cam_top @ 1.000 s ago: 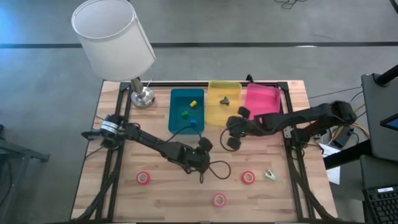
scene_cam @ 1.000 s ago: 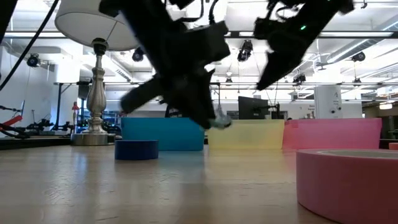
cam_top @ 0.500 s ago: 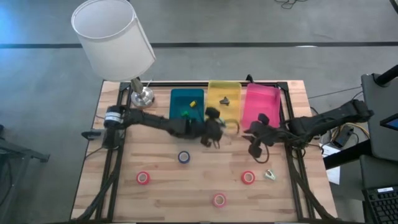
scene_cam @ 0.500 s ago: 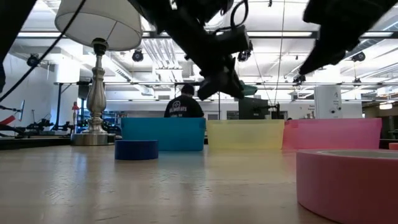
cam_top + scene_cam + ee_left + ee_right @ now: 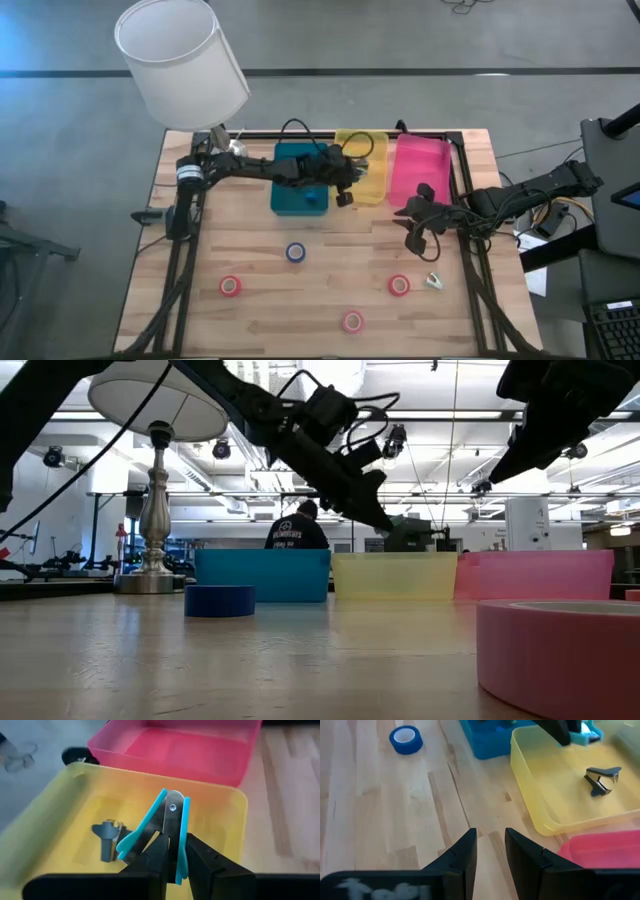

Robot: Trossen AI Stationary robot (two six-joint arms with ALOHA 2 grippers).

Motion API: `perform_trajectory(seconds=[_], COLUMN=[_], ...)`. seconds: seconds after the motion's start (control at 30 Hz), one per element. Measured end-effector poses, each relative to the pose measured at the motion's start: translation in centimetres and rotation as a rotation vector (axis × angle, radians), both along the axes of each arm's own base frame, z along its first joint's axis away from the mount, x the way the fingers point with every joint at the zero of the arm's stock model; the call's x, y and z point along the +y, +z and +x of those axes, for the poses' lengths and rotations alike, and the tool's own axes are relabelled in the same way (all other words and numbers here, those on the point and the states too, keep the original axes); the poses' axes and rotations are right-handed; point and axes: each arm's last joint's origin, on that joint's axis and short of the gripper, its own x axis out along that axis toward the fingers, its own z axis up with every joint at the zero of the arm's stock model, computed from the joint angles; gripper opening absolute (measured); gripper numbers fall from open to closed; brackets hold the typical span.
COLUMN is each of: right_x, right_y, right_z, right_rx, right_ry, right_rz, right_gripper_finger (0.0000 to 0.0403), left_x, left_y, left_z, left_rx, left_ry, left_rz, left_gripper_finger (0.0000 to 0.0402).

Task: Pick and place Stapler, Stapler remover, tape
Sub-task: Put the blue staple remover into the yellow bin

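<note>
Grey floor (image 5: pixel 420 40) surrounds the wooden worktop (image 5: pixel 255 310); a white-shaded lamp (image 5: pixel 182 60) stands on one corner; ceiling lights (image 5: pixel 400 438), perhaps spotlights, hang overhead.

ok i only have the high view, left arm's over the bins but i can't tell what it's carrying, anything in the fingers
observer: yes, the left wrist view shows the left gripper shut on a blue-handled stapler remover, held over the yellow bin.
operator: anything in that bin already
observer: one dark stapler remover lies on its floor.
operator: and the right fingers
observer: the right gripper is open and empty, above the table in front of the pink bin.
</note>
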Motion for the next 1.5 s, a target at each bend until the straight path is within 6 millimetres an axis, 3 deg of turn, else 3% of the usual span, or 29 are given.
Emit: perform_trajectory(seconds=[0.17,0.43,1.27,1.5], right_x=[0.0,0.0,0.0,0.0], right_y=[0.1,0.1,0.1,0.1], right_z=[0.0,0.0,0.0,0.0], right_rx=[-0.006,-0.005,-0.006,-0.007], right_ry=[0.004,0.009,0.008,0.008], right_rz=[-0.003,-0.008,-0.008,-0.008], right_gripper_finger=[0.0095,0.0095,0.0095,0.0095], left_x=[0.5,1.1,2.2,2.8], left_y=[-2.1,-4.7,-4.8,-4.8], left_z=[0.4,0.6,0.2,0.0], left_rx=[0.007,0.047,0.054,0.058], left_ry=[0.08,0.205,0.204,0.195], left_rz=[-0.131,-0.161,-0.206,-0.238], left_gripper_finger=[0.0053,0.0053,0.0054,0.0083])
